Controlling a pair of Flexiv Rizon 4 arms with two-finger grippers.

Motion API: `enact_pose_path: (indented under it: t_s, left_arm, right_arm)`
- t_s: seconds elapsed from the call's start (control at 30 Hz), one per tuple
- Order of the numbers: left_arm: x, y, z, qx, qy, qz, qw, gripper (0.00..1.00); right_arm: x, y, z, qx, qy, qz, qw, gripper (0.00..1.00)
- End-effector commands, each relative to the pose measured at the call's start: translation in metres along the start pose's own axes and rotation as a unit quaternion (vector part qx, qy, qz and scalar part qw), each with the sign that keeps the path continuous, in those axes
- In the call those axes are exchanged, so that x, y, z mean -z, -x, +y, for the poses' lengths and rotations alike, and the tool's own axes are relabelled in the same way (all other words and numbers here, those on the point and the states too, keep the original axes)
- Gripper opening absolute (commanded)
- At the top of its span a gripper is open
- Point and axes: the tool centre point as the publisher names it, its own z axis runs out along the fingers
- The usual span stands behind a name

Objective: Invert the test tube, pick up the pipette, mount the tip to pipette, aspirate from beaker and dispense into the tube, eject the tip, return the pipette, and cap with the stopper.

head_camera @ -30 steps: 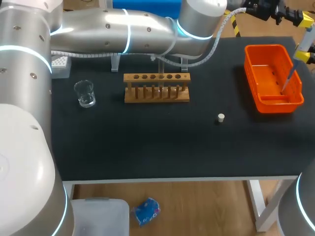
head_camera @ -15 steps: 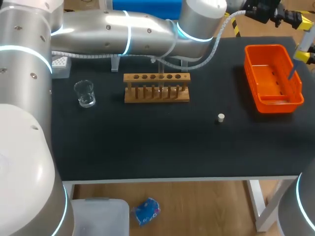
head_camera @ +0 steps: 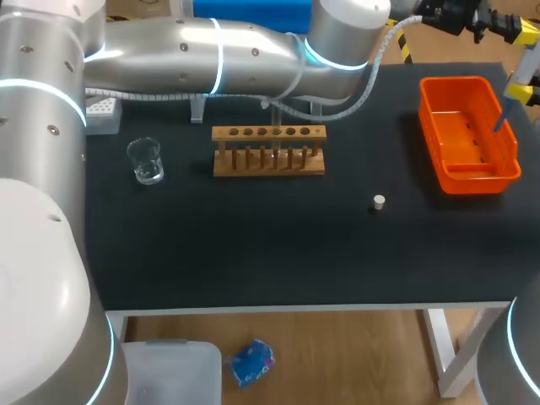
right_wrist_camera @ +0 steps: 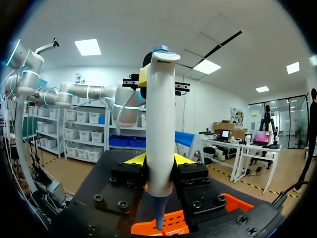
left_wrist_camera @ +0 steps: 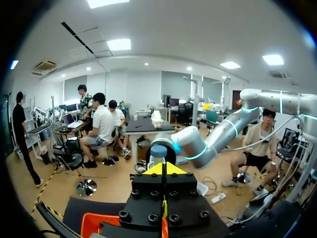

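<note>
My right gripper [right_wrist_camera: 159, 159] is shut on the white pipette [right_wrist_camera: 161, 114] and holds it upright over the orange bin [right_wrist_camera: 173, 224]. In the head view this gripper [head_camera: 521, 89] is at the far right edge, and the pipette's blue lower end [head_camera: 504, 116] hangs above the bin [head_camera: 439, 135]. My left gripper [left_wrist_camera: 163, 169] is shut and empty, its tips right at the pipette's blue top button [left_wrist_camera: 158, 150]. The wooden rack [head_camera: 268, 150] holds a clear test tube [head_camera: 274, 126]. The glass beaker [head_camera: 146, 160] stands left of the rack. The white stopper [head_camera: 379, 202] lies on the mat.
The white tip box [head_camera: 101, 111] sits at the back left, partly under my left arm [head_camera: 211, 51], which spans the back of the table. The black mat [head_camera: 253, 245] lies in front of the rack.
The long clear tip that hung from the pipette a second ago is gone from its end. The pipette has risen a little above the bin.
</note>
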Motion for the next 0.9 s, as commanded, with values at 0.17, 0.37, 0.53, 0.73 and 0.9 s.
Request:
enact_pose_path:
  t_s: [0.17,0.37,0.53,0.73,0.9]
  left_arm:
    - [0.007,0.0,-0.011,-0.005,0.017,0.005,1.0,0.0]
    - [0.01,0.0,-0.017,-0.009,0.022,0.006,1.0,0.0]
    - [0.01,0.0,-0.017,-0.009,0.022,0.006,1.0,0.0]
    - [0.01,0.0,-0.017,-0.009,0.022,0.006,1.0,0.0]
    - [0.01,0.0,-0.017,-0.009,0.022,0.006,1.0,0.0]
  right_arm:
    - [0.0,-0.001,0.003,0.0,-0.002,0.0,1.0,0.0]
    - [0.0,-0.001,0.003,0.0,-0.002,0.0,1.0,0.0]
    - [0.0,-0.001,0.003,0.0,-0.002,0.0,1.0,0.0]
    - [0.0,-0.001,0.003,0.0,-0.002,0.0,1.0,0.0]
    - [0.0,-0.001,0.003,0.0,-0.002,0.0,1.0,0.0]
